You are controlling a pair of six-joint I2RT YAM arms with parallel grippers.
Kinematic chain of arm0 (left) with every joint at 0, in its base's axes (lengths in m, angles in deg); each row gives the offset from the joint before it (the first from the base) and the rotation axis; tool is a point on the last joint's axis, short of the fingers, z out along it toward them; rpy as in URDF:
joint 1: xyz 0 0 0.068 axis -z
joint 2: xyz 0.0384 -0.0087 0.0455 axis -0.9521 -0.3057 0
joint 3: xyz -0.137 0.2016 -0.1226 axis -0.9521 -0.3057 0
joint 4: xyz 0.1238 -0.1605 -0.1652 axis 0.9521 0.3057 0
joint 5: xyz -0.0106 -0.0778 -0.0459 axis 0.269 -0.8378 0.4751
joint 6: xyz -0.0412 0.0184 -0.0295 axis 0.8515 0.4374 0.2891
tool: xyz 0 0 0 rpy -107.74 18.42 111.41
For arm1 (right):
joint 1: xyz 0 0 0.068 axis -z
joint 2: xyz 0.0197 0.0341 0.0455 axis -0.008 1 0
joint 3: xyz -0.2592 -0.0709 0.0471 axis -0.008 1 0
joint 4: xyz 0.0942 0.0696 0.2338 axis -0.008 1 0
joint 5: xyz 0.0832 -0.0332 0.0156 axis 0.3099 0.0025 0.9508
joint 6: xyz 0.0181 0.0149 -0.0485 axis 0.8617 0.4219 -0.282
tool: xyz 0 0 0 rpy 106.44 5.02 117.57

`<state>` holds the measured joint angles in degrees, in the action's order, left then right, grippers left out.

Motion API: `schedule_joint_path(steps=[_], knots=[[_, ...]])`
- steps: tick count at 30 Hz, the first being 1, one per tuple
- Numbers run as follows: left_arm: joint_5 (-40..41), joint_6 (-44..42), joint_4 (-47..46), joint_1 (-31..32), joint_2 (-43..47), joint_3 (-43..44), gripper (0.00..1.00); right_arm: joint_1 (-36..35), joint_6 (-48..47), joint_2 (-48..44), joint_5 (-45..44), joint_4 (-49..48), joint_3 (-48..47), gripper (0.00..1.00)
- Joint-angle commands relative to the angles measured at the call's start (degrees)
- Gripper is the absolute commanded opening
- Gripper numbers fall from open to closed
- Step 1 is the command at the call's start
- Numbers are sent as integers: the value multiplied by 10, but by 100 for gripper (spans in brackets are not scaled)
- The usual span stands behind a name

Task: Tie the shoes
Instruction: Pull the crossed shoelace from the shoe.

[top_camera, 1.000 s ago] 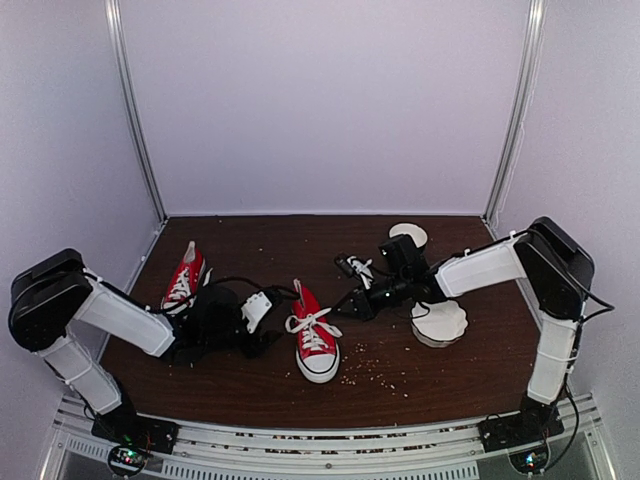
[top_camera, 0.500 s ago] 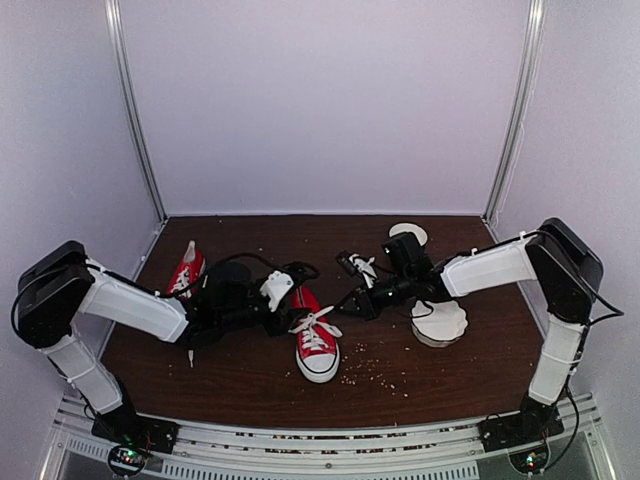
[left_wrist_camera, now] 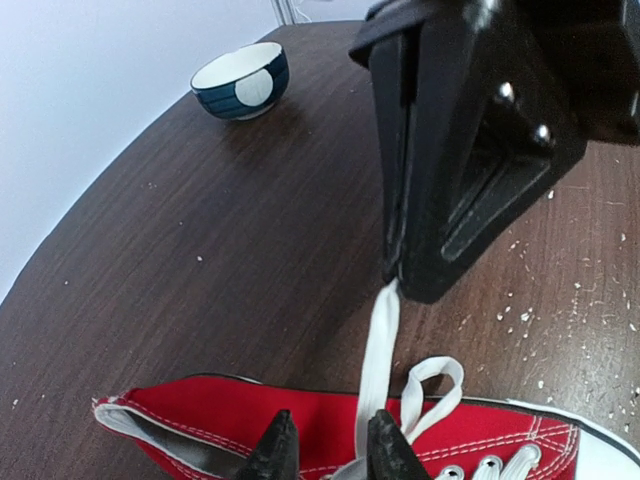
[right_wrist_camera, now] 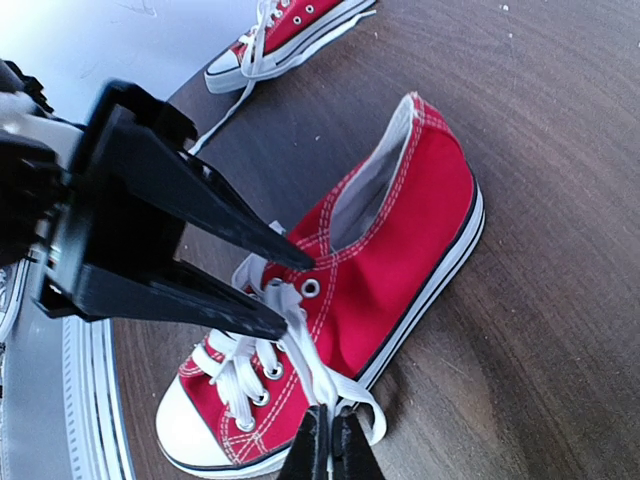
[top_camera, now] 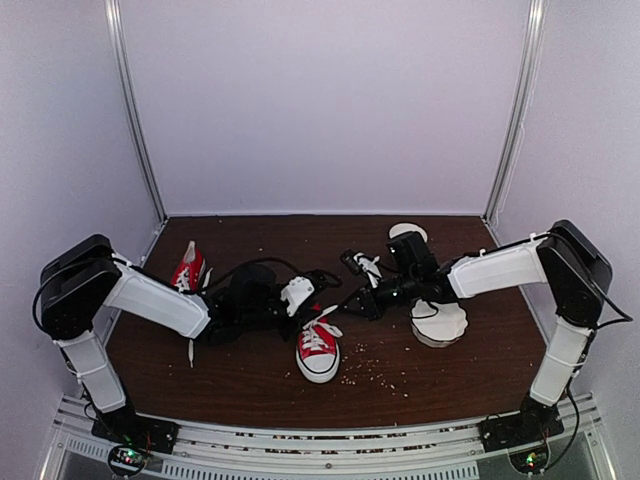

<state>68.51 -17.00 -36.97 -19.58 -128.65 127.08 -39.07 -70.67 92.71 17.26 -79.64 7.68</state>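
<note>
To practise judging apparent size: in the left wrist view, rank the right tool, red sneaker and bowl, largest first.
1. right tool, pinching the lace, nearest the camera
2. red sneaker, partly cropped, so unsure against the tool
3. bowl, farthest away

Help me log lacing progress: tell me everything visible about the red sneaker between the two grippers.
Red canvas sneaker, white rubber toe cap and sole, white laces through metal eyelets, loose. It stands upright on the dark wooden table, toe toward the arm bases. One lace strand runs taut up to the right gripper, shut on it. The left gripper straddles that strand just above the shoe, jaws apart.
</note>
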Motion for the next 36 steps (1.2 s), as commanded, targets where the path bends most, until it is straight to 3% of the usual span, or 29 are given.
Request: schedule_joint_path(steps=[1, 8, 36], knots=[[-12, 10, 0, -1, -13, 0, 24, -4, 0, -32, -19, -2, 8, 0], [-3, 19, -9, -1, -24, -8, 19, -4, -5, -46, -31, 16, 10, 0], [-21, 38, -16, -21, -30, -30, 18, 23, -8, -68, -93, 69, 11, 0]])
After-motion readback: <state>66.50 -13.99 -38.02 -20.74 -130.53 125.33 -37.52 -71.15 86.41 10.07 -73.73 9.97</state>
